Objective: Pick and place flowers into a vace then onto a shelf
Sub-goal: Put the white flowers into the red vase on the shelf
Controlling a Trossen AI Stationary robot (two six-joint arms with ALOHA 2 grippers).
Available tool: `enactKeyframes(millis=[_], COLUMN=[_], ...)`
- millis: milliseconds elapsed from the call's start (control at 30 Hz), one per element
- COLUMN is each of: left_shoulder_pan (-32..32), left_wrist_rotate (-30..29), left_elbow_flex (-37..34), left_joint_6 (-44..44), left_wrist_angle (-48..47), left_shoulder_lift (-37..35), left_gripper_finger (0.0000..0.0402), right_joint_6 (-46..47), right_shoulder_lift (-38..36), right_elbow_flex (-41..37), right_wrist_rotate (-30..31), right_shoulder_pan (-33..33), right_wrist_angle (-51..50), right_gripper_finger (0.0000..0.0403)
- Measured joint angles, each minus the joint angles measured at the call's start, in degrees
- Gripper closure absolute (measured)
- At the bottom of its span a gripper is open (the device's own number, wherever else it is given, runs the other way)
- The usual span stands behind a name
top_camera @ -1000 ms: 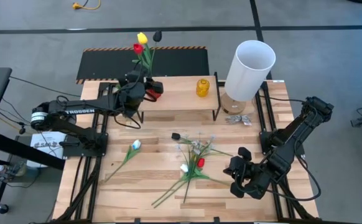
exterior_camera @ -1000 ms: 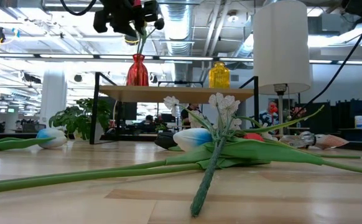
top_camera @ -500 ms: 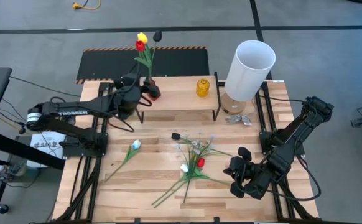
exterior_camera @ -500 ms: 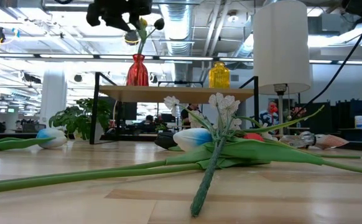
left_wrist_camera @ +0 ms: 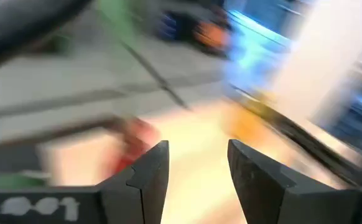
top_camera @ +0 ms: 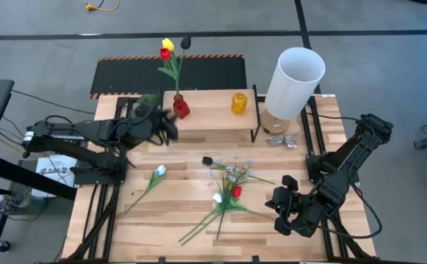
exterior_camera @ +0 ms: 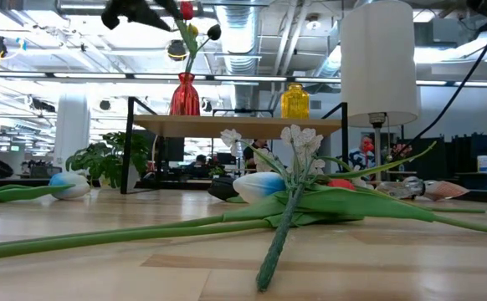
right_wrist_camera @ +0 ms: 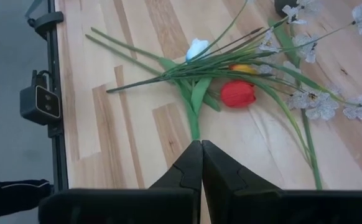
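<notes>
**Red vase with tulips standing on the shelf, left hand released beside it**

In the high view, the left hand (top_camera: 162, 126) is hovering left of centre, just off the left end of the shelf (top_camera: 213, 117), blurred. Its fingers (left_wrist_camera: 145, 177) are standing apart in the left wrist view with nothing between them, so it is released. The red vase (top_camera: 180, 108) is sitting on the shelf's left part, holding a red and a yellow tulip (top_camera: 166, 50) that are reaching toward the upper middle of the frame. A yellow vase (top_camera: 239, 103) is standing further right on the shelf, and a white lamp (top_camera: 294, 73) is rising at the shelf's right end.

The remaining flowers (top_camera: 228, 192) are lying in a loose heap at the lower centre of the desk (top_camera: 177, 220), with one white tulip (top_camera: 157, 172) lying apart to their left.

The right hand (top_camera: 296, 217) is waiting at the lower right, clenched on nothing.
</notes>
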Motion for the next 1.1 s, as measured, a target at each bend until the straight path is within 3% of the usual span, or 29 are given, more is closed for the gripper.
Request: enactKeyframes(millis=[200,333,467,733,900,1100], left_shoulder_pan=[-6.09,-12.45,-18.20,-25.73,-28.91,-32.33], left_wrist_rotate=[29.79,36.58,36.58,27.08,22.13,22.31], left_elbow_flex=[0.00,0.00,-0.02,-0.02,-0.02,-0.02], left_joint_6=[-10.09,-17.51,-20.80,-25.65,-25.74,-28.70], left_wrist_angle=[0.10,0.01,0.01,-0.62,-4.52,-8.32], left_shoulder_lift=[1.87,5.65,9.44,12.43,12.07,11.98], left_gripper_finger=[0.0248,0.0248,0.0248,0.0248,0.0248,0.0248], right_joint_6=[0.01,1.02,4.71,14.85,22.50,26.70], right_shoulder_lift=[0.00,0.00,0.00,0.00,2.10,8.86], right_elbow_flex=[0.00,0.00,0.00,0.00,0.02,0.00], right_wrist_rotate=[0.00,-0.21,-2.63,-6.95,-2.38,0.98], right_shoulder_pan=[0.35,0.33,0.20,0.15,0.15,-2.62], right_wrist_angle=[-0.04,1.46,4.54,14.12,19.15,26.15], right_gripper_finger=[0.0403,0.0403,0.0403,0.0403,0.0403,0.0403])
